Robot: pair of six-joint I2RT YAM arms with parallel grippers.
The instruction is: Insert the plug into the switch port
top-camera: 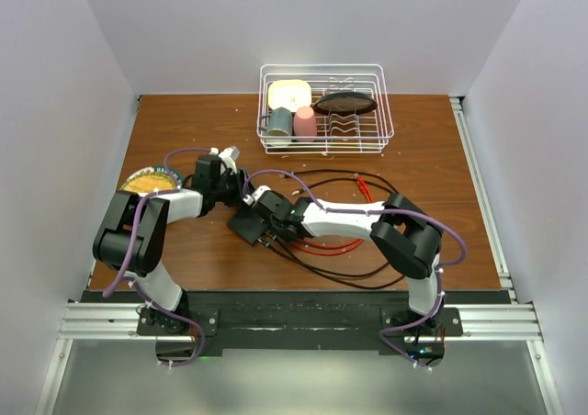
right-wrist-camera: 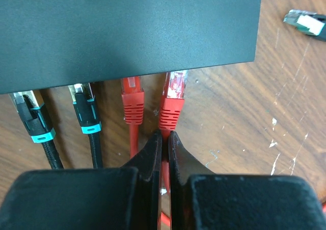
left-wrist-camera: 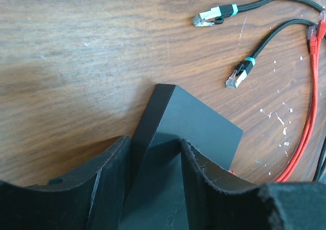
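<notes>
Closing on switch [left-wrist-camera: 193,123]: left jaws half-open | right jaws closed on red plug [right-wrist-camera: 172,108]

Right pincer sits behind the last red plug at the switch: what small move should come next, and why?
Probably push the red plug straight forward, deeper into the switch. Its clear tip shows outside the switch edge, the right pincer is shut just behind it, and the left pincer is closing on the switch to steady it.

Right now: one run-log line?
left tool astride switch, grip unclear | right tool shut on red cable | red plug at switch edge, beside three others
</notes>
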